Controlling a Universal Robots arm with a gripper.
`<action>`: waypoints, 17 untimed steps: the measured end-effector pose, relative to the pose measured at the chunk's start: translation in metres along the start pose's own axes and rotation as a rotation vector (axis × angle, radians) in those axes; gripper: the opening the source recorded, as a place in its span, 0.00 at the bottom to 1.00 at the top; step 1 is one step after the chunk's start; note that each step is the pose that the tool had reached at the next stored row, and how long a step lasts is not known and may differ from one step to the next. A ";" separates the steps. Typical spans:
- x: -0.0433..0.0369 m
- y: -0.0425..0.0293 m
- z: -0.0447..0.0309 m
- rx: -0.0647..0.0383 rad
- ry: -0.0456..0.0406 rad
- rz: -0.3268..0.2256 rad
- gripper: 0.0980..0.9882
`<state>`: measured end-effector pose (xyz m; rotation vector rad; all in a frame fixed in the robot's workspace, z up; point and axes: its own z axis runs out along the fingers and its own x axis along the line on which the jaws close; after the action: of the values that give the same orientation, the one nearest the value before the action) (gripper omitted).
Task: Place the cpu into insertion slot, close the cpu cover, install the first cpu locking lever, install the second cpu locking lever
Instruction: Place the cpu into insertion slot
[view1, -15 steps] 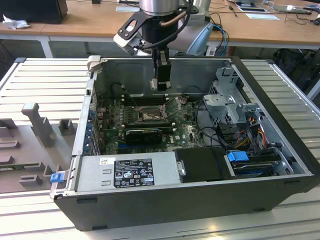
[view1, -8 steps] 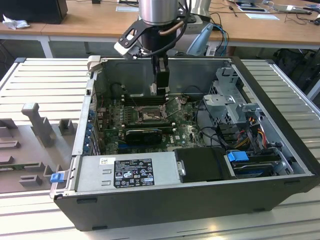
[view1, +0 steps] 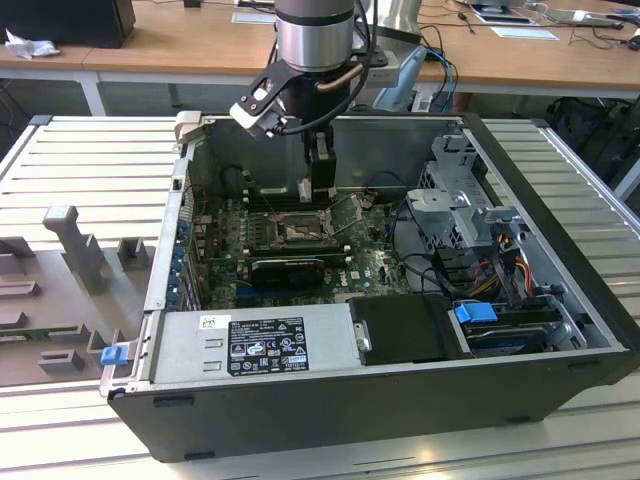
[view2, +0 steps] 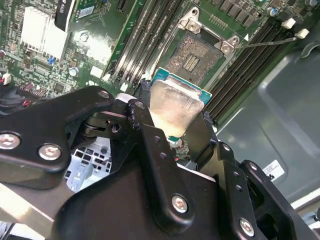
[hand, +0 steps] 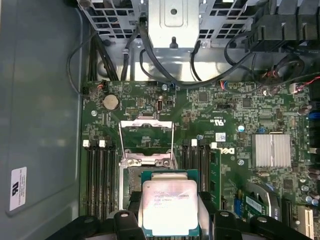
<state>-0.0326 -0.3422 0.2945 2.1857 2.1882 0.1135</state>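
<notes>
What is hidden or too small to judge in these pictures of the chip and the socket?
1. Socket, first wrist view: the chip, held in the hand, covers most of it.
2. Underside of the chip, both wrist views: it faces away from the cameras.
3. Pins of the socket, exterior view: too small to tell.
4. Gap between chip and socket: the exterior view shows one, but at a slant, so its exact size cannot be judged.
</notes>
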 end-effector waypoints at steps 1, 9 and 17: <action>0.0004 -0.0003 0.0021 0.000 0.0001 0.000 0.48; 0.0083 -0.0092 0.0364 0.000 0.0002 -0.001 0.48; 0.0132 -0.0164 0.0539 0.000 -0.0001 -0.001 0.48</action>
<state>-0.0444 -0.3279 0.2396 2.1849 2.1890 0.1131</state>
